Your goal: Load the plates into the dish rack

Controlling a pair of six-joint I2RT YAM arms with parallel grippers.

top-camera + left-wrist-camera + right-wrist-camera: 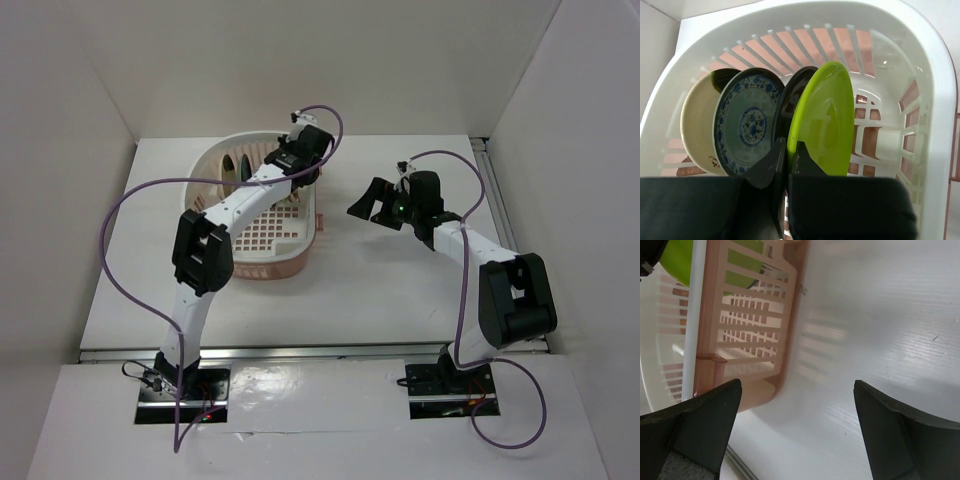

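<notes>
Glossy lime-green plate (825, 120), upright in rack (940, 125)

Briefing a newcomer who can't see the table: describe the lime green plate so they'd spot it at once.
Start at the large oval white-and-pink plastic dish rack on the table's left side. Four small round plates stand on edge in a row inside; the lime green plate is at the end, beside the glossy black plate. It alone is plain, bright green, with no pattern.

Plates (747, 125) upright in dish rack (936, 100) — abreast
</notes>
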